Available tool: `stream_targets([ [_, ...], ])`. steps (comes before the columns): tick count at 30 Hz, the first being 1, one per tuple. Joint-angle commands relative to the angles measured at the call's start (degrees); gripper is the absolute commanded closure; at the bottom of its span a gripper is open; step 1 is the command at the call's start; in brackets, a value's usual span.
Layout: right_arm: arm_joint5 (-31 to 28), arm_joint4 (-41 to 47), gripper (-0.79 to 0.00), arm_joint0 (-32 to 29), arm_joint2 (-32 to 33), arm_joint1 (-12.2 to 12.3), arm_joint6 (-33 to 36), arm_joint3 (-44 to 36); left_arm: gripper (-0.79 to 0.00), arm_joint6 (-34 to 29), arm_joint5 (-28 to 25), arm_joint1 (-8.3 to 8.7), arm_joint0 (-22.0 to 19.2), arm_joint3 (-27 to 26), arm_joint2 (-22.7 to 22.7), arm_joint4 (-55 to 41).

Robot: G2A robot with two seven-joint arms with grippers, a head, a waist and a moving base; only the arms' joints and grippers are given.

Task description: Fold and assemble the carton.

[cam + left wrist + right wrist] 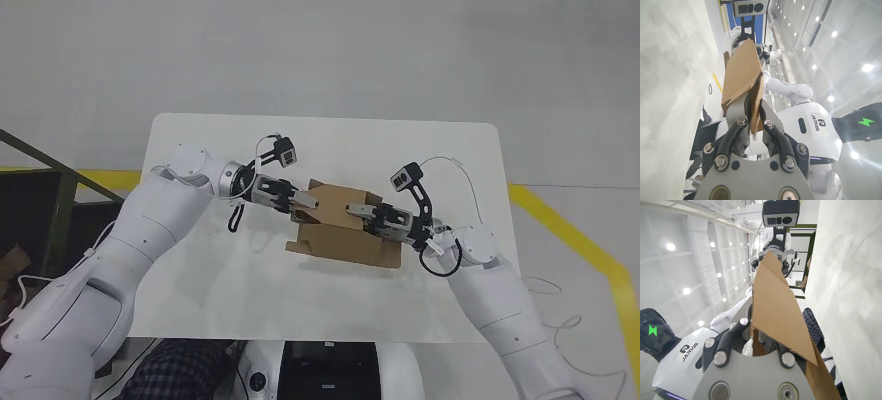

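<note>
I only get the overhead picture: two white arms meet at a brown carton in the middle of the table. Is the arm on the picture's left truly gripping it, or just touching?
Observer: Not gripping. Its wrist camera shows the left gripper with an edge of the carton loose between its opening fingers.
Operator: And the other arm?
Observer: That one is gripping, though in its wrist camera a cardboard panel lies across the right gripper and hides the grip.
Operator: Is it box-shaped yet?
Observer: Not yet. Seen end-on from the left wrist, two panels meet in a narrow wedge, barely opened.
</note>
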Motion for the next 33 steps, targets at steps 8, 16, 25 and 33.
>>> stream_targets([
  [8,-6.1,-5.0,0.000,-0.5,2.2,0.3,-5.4,-1.4,-0.785,1.7,-1.7,1.66,3.2,0.1,-7.5,-0.7],
  [16,-9.9,-12.5,0.000,-0.9,4.4,0.6,-13.3,-2.6,-0.785,0.7,-0.7,2.91,7.7,-2.9,-12.6,-1.3],
  [25,-8.7,-16.3,0.000,-1.2,4.5,0.4,-19.8,-3.0,-0.785,0.0,0.1,2.52,10.1,-6.7,-11.1,1.1],
  [33,-5.5,-17.0,0.000,-1.1,4.1,0.2,-23.8,-4.0,-0.785,0.0,0.1,0.97,8.4,-7.7,-4.2,4.5],
])
